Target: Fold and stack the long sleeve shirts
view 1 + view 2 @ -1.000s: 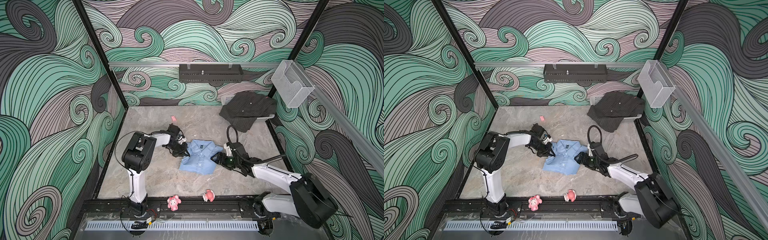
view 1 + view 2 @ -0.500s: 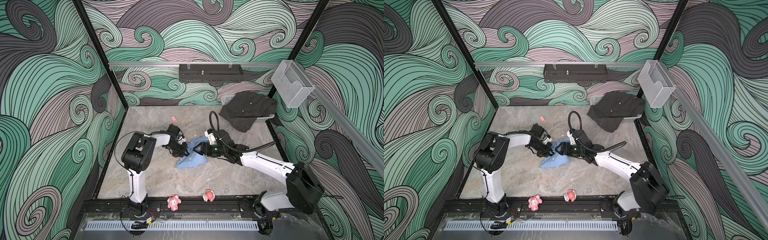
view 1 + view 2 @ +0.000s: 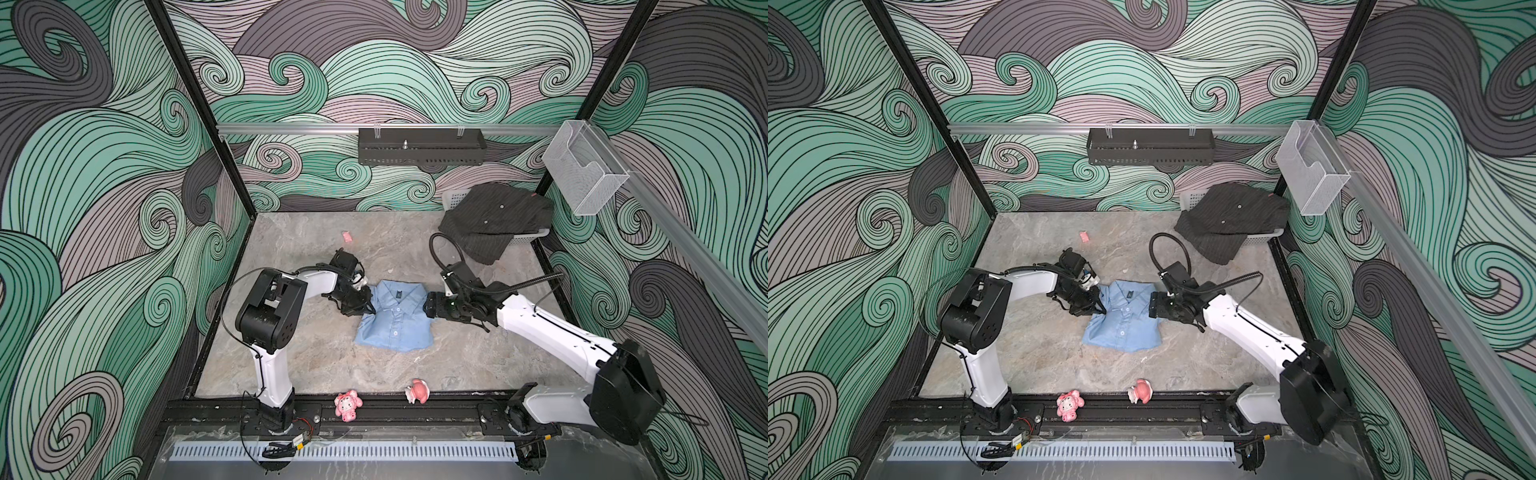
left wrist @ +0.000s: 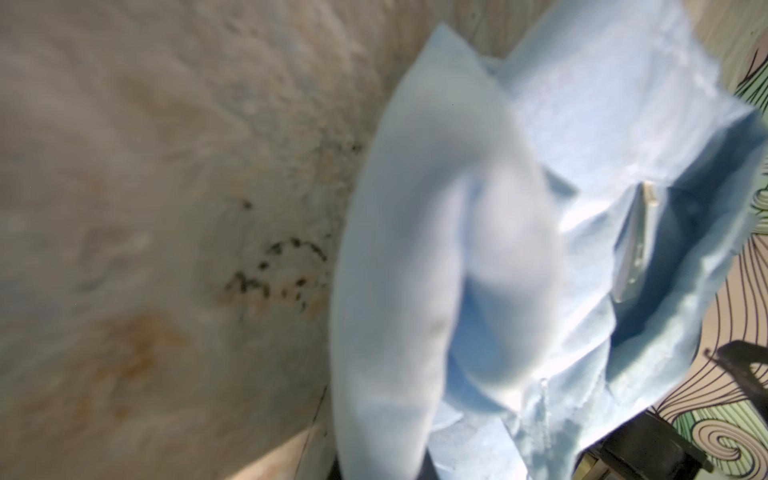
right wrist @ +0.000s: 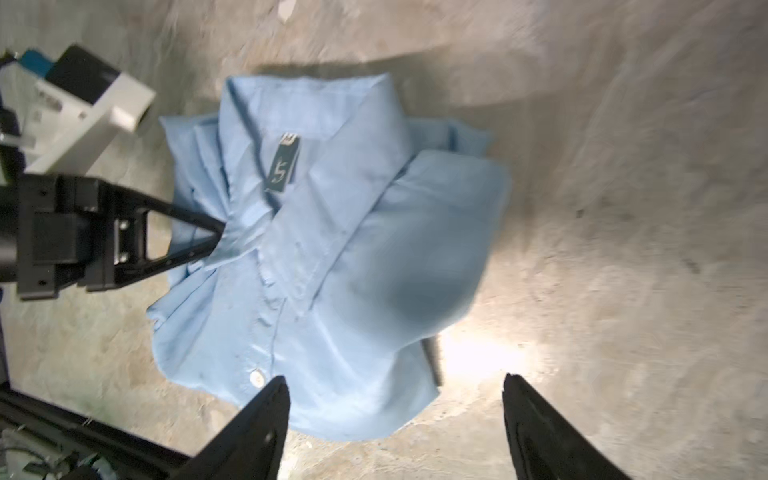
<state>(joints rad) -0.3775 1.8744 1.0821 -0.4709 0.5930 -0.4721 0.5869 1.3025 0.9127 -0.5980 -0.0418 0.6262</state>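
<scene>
Left gripper [image 5: 218, 237]: tips drawn together on the blue shirt [image 3: 395, 320], at the shoulder fold beside the collar. I judge this pins that side so the fold can't spring open.

Right gripper [image 5: 395, 378]: spread wide and empty, just off the opposite shoulder.

The shirt lies flat on the table [image 3: 291, 353] between my two grippers, buttons up, no sleeve showing.

Dark shirt [image 3: 494, 220]: well beyond my right gripper, draped unfolded over a basket [image 3: 528, 237].

Likely next: work the shirt's right side inward.
</scene>
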